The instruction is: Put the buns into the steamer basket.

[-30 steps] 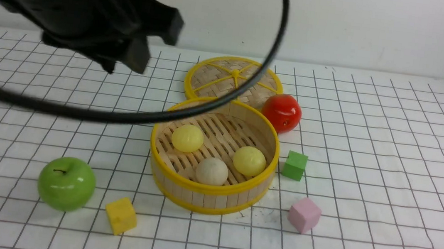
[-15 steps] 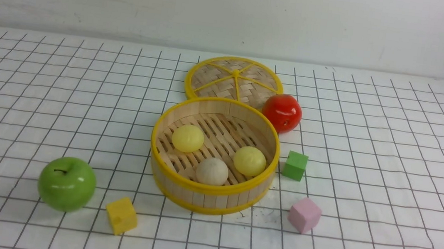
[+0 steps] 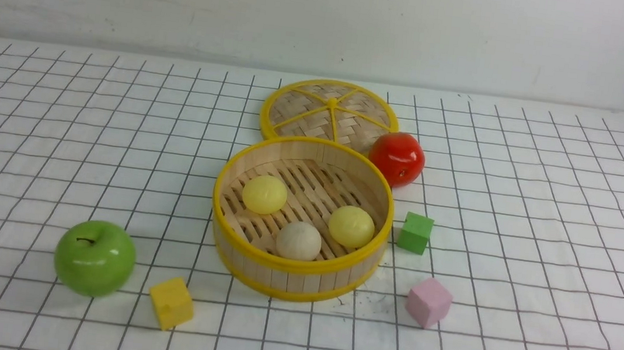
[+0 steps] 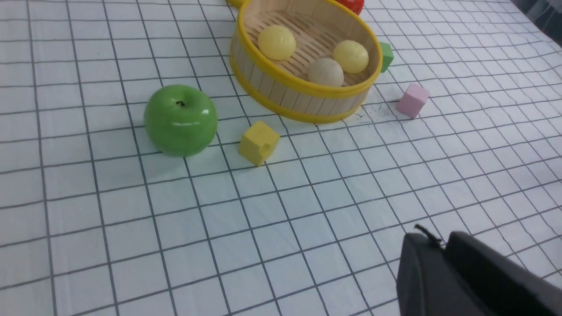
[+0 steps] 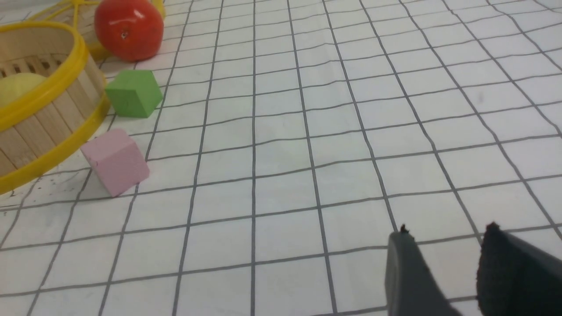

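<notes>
Gone from the front view is the left arm that loomed there a second ago. Nearest, the left gripper [image 4: 439, 245] shows its fingers pressed together over bare cloth; the right gripper [image 5: 443, 237] stands slightly parted, holding nothing. Farther off sit a green apple [image 3: 95, 258] and a yellow cube [image 3: 171, 303]. Beyond, the steamer basket [image 3: 294, 276] holds all three buns [image 3: 298, 240] (two yellow, one cream).

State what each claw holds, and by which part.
Nothing. The left claw and right claw are empty; all three buns lie in the steamer basket.
</notes>
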